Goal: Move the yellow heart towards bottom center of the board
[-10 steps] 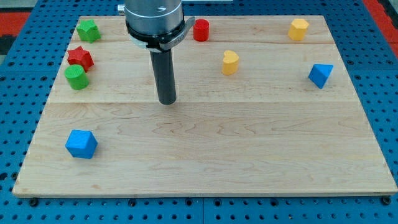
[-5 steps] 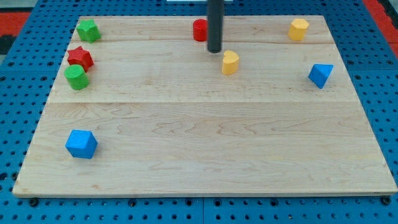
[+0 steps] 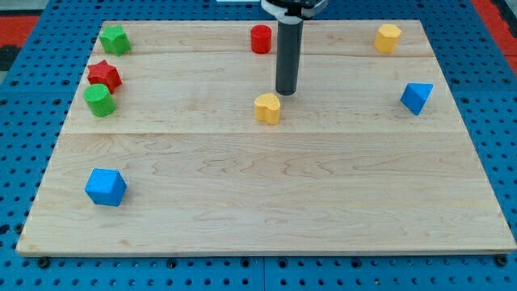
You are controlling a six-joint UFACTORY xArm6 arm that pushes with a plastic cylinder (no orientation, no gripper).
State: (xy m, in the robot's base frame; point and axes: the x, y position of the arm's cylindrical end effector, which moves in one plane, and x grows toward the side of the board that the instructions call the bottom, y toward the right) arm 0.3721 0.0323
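My tip [image 3: 286,93] stands on the desk [image 3: 266,202], and the arm carries no claw, only this rod. The yellow heart [image 3: 267,107] lies just below my tip and slightly to the view's left of it, near the board's middle. The red cylinder [image 3: 260,39] sits above my tip, toward the view's top.

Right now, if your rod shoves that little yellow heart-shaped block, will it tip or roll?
Probably neither: the yellow heart-shaped block looks squat and flat-bottomed, so it should slide on the smooth wooden board. With my tip just above-right of it, off-centre, it may turn.
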